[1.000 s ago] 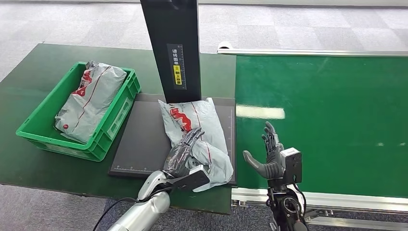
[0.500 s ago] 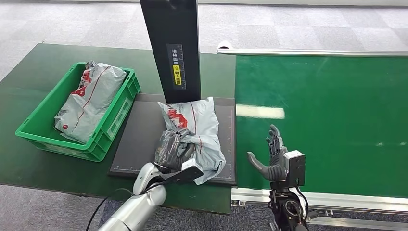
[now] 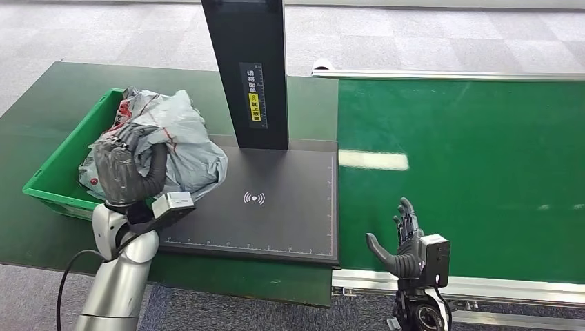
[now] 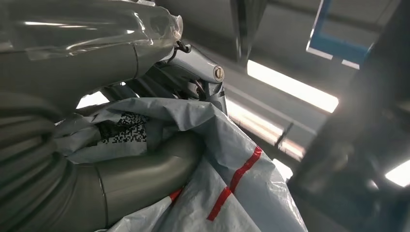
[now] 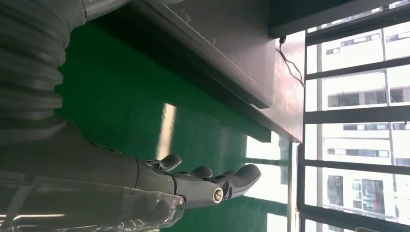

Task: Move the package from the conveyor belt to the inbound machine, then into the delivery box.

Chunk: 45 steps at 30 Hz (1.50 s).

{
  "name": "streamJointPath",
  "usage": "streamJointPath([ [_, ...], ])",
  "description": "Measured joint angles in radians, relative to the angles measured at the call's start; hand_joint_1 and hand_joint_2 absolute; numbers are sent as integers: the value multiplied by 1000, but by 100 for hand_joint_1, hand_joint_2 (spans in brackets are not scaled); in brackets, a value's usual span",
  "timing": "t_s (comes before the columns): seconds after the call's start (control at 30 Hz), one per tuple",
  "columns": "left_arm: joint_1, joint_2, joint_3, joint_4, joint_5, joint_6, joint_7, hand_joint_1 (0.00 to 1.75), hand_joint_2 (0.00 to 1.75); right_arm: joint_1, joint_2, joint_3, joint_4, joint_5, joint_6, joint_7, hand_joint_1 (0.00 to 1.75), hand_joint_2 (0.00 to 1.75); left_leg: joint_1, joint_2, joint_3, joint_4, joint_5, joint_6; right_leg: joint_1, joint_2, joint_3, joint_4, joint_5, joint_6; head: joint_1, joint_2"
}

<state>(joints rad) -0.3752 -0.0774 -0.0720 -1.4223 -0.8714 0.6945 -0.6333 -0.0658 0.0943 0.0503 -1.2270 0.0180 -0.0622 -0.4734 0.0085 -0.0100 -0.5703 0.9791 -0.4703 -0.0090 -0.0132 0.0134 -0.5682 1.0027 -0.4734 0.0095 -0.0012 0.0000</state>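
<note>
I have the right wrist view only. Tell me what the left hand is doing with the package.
Observer: The left hand grips the grey package and holds it over the near end of the green delivery box.
Operator: Report what is in that box.
Observer: Another grey package lies in it, mostly hidden behind the held one.
Operator: Describe the inbound machine's plate.
Observer: The dark plate is bare, with a white wireless symbol showing at its middle.
Operator: Give me the held package's markings.
Observer: The left wrist view shows red stripes and a black code label on it.
</note>
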Motion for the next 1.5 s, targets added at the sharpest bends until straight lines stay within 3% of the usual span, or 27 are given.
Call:
streamJointPath([
  [0.23, -39, 49, 204, -5, 30, 0, -52, 175, 175, 5, -1, -3, -3, 0, 3, -3, 0, 175, 0, 0, 0, 0, 0, 0, 0, 0, 0, 0, 0, 0, 0, 0],
  [0.47, -153, 104, 333, 165, -54, -1, -27, 175, 175, -5, 2, 0, -3, 0, 10, -3, 0, 175, 0, 0, 0, 0, 1, 0, 0, 0, 0, 0, 0, 0, 0, 0],
  [0.57, -189, 110, 367, 237, -108, -1, -17, 156, 175, -14, 2, 5, -2, 0, 10, -3, 0, 175, 0, 0, 0, 0, 1, 0, 0, 0, 0, 0, 0, 0, 0, 0],
  [0.7, -253, 120, 400, 360, -191, -1, 35, 0, 175, -26, 2, 16, 6, -1, 11, -3, 0, 175, 0, 0, 0, 0, 1, 0, 0, 0, 0, 0, 0, 0, 0, 0],
  [0.87, -298, 131, 412, 466, -259, 0, 80, 0, 175, -30, 2, 27, 8, -5, 11, -2, 0, 175, 0, 0, 0, 0, 1, 0, 0, 0, 0, 0, 0, 0, 0, 0],
  [1.1, -306, 133, 413, 520, -275, 0, 79, 0, 175, -32, 1, 34, 8, -14, 5, 7, 0, 175, 0, 0, 0, 0, 1, 0, 0, 0, -1, 0, 0, 0, 0, 0],
  [1.3, -293, 137, 390, 542, -71, -1, 32, 0, 175, -28, -5, 35, 8, -18, 0, 8, 0, 175, 0, 0, 0, 0, 1, 0, 0, 0, 0, 0, 0, 0, 0, 0],
  [1.5, -153, 171, 222, 383, 229, -51, 91, 0, 175, -13, -13, 34, 8, -18, 0, 8, 0, 175, 0, 0, -1, 0, 0, 0, 0, 0, -1, 0, 0, 0, 0, 0],
])
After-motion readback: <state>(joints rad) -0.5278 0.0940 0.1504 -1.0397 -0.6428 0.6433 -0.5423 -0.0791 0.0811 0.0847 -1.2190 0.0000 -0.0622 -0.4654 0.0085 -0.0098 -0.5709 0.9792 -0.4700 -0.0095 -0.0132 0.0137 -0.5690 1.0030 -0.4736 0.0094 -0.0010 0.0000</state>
